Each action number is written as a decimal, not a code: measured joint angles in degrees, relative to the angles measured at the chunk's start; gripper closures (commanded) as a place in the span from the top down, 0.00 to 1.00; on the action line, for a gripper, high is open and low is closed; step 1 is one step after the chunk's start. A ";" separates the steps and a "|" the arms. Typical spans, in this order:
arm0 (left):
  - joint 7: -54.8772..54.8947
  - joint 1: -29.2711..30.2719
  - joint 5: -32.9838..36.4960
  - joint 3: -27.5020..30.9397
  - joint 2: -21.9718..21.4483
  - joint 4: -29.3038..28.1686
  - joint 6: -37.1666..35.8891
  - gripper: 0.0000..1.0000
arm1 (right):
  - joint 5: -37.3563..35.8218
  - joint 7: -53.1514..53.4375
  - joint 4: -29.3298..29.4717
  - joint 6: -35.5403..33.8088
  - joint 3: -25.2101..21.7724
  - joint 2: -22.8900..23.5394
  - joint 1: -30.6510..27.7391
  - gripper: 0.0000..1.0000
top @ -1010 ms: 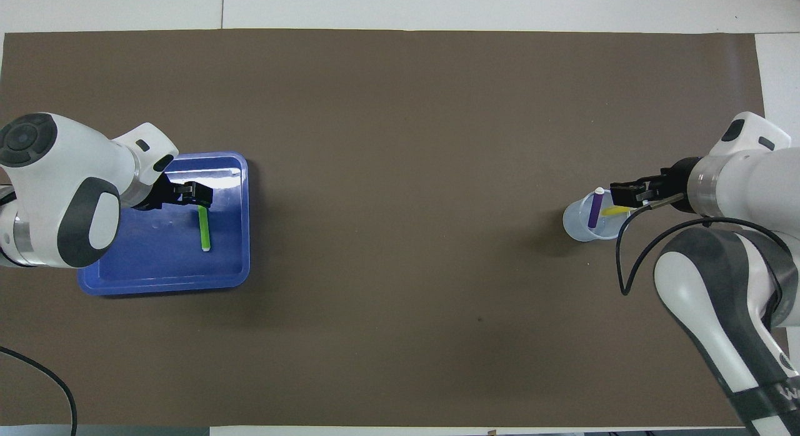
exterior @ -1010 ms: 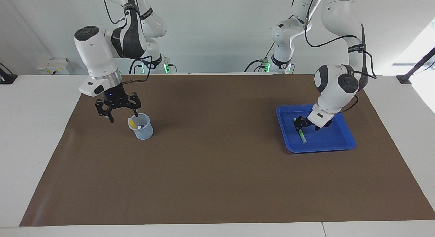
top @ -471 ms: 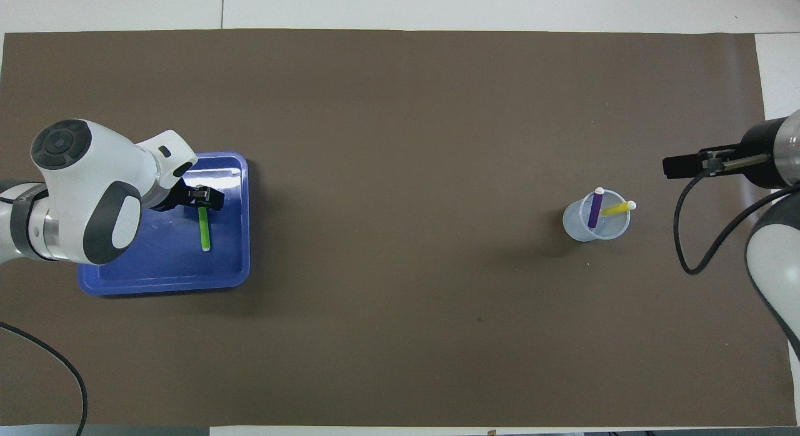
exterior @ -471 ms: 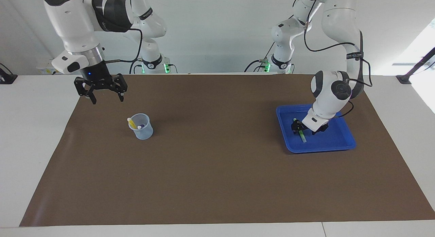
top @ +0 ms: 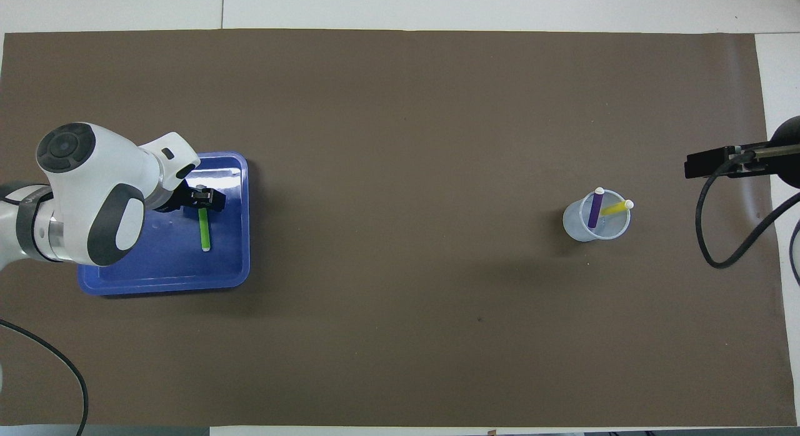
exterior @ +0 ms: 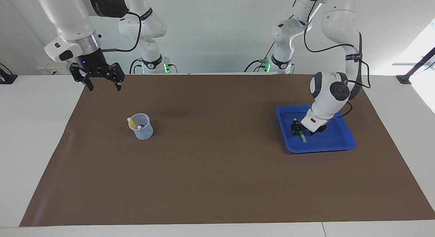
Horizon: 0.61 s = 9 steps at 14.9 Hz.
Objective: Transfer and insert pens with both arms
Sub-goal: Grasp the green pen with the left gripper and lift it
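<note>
left gripper [exterior: 300, 129] down in blue tray [exterior: 343, 144], fingers closing around upper end of green pen [top: 204, 230], pen lying flat in tray | right gripper [exterior: 100, 85] raised over mat edge, fingers spread wide, empty | purple pen [top: 594, 210] + yellow pen [top: 615, 208] standing in cup [exterior: 141, 126]

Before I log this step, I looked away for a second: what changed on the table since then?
The right hand rose from the clear cup, where it had been at the rim, fingers open and empty. The left hand shifted only slightly at the green pen in the blue tray. The purple pen and yellow pen stayed in the cup; the green pen has not moved.
</note>
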 measured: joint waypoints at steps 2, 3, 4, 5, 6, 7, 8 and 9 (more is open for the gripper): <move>0.01 -0.01 0.00 -0.13 -0.29 0.03 0.06 0.05 | 0.00 0.85 -0.38 0.61 0.02 0.37 0.00 1.00; 0.01 -0.01 0.00 -0.26 -0.31 0.03 0.09 0.00 | 0.03 1.38 -0.72 1.18 0.03 0.44 0.00 1.00; 0.02 -0.01 0.00 -0.28 -0.33 0.02 0.09 0.00 | 0.12 1.61 -0.88 1.64 0.04 0.47 0.00 1.00; 0.02 0.00 0.00 -0.28 -0.34 0.02 0.09 0.00 | 0.29 1.77 -0.89 1.75 0.10 0.46 0.00 1.00; 0.02 0.00 0.00 -0.28 -0.34 0.02 0.09 0.00 | 0.44 1.81 -0.88 1.77 0.24 0.46 0.00 1.00; 0.02 0.00 0.00 -0.28 -0.33 0.02 0.09 0.00 | 0.49 1.88 -0.87 1.79 0.40 0.46 0.01 1.00; 0.02 0.02 0.00 -0.27 -0.33 0.02 0.09 0.00 | 0.52 1.92 -0.86 1.81 0.49 0.46 0.01 1.00; 0.02 0.06 0.00 -0.25 -0.33 0.04 0.09 0.00 | 0.53 1.92 -0.84 1.78 0.51 0.46 0.01 1.00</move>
